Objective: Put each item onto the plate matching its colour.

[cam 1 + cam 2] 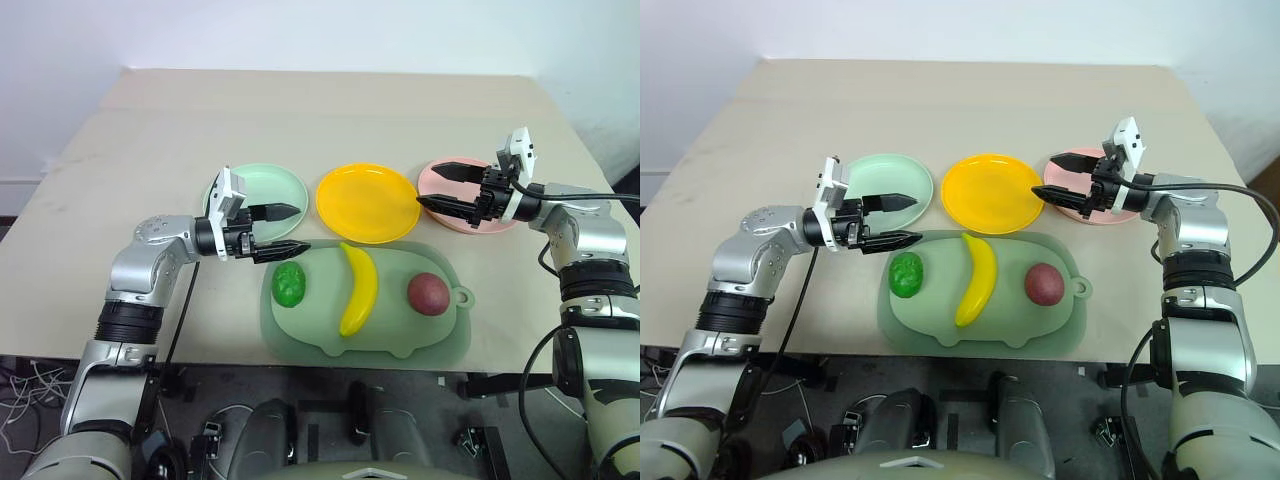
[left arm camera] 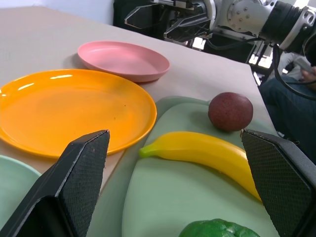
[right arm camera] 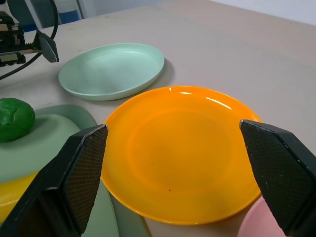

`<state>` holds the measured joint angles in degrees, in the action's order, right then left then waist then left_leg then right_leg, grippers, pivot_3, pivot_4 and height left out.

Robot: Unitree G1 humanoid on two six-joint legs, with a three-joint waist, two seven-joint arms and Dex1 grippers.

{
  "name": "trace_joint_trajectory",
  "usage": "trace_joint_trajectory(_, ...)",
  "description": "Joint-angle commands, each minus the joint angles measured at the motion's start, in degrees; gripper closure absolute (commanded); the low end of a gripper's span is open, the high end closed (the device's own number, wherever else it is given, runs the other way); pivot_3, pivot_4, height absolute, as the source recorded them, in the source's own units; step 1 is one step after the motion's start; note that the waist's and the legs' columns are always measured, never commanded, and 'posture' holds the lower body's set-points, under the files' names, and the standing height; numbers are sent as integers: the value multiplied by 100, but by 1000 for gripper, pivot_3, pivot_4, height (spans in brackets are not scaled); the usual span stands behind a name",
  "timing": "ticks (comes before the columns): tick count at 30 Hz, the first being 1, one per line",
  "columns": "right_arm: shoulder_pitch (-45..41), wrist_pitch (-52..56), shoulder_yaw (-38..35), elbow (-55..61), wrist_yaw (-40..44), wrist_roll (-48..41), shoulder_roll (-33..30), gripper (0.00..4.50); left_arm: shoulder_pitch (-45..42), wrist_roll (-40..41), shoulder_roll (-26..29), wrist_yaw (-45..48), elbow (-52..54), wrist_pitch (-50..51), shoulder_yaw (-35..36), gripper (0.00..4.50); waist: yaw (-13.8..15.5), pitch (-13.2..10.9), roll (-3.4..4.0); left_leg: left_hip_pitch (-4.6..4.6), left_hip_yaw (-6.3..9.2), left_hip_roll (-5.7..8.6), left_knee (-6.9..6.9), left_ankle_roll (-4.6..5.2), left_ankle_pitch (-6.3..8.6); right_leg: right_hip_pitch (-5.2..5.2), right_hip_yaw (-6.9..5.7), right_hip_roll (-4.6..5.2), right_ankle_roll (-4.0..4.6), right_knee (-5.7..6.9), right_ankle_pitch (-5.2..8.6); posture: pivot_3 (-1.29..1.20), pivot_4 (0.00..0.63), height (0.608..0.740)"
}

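- Table point(image 1: 120, 200): carries three round plates in a row and, nearer the robot, a pale green blob-shaped tray point(image 1: 300, 335).
- Plates, left to right: mint green plate point(image 1: 255, 186), yellow plate point(image 1: 366, 201), pink plate point(image 1: 450, 178). All three are bare.
- Green toy food point(image 1: 290, 284): lies on the left part of the tray.
- Banana point(image 1: 358, 289): lies in the tray's middle, its upper tip near the yellow plate.
- Dark red fruit point(image 1: 428, 293): lies on the right part of the tray.
- Left gripper point(image 1: 295, 228): jaws wide apart and holding nothing, above the mint green plate's near edge.
- Right gripper point(image 1: 434, 187): jaws wide apart and holding nothing, above the pink plate's left side.
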<state>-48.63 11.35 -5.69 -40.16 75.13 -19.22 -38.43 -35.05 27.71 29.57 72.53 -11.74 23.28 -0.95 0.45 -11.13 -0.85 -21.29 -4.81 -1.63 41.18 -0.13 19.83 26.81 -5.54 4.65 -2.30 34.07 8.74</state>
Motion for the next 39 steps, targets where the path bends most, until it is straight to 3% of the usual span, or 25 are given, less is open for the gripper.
trace_joint_trajectory(1, -40, -49, -145, 195, 21, -62, -119, 0, -69, 124, -32, 42, 239, 48, 16, 45, 8, 0, 0, 0, 0, 0, 0, 0, 0, 0, 0, 1, 0, 0, 0, 0, 150, 740)
trace_joint_trajectory(9, 65, -59, -185, 206, -36, -48, -207, 0, -122, 103, -147, 106, 252, 70, -91, 45, 7, 0, 0, 0, 0, 1, 0, 0, 0, -1, 0, 0, 0, 0, 0, 0, 150, 740)
trace_joint_trajectory(19, 126, 269, -107, 625, -268, -192, 217, 0, -54, 130, 228, 444, 252, 86, 66, 45, -33, 0, 0, 2, 1, -2, -2, -1, 0, 0, 0, -3, 0, 0, 0, 0, 150, 740)
trace_joint_trajectory(25, 458, 979, 6, 1295, 168, -420, 114, 0, -85, 96, 433, 524, 120, 17, 126, 45, 26, 0, 0, -1, 2, -1, 0, -1, 0, -1, -1, 2, 0, -1, 0, 0, 150, 740)
trace_joint_trajectory(31, 971, 834, 148, 1870, 324, -346, 104, 0, 31, 61, 636, 811, 23, -80, 92, 45, 12, 0, 0, 0, 1, 0, -1, 0, 0, 0, -1, 0, 0, 0, 0, 0, 150, 740)
trace_joint_trajectory(39, 1391, 1468, 150, 2461, 1121, -728, -592, 0, -53, 127, 620, 892, -12, 7, 76, 45, 26, 0, 0, -1, 4, 1, 0, 7, 4, -1, -1, 1, 0, -2, 0, 0, 150, 740)
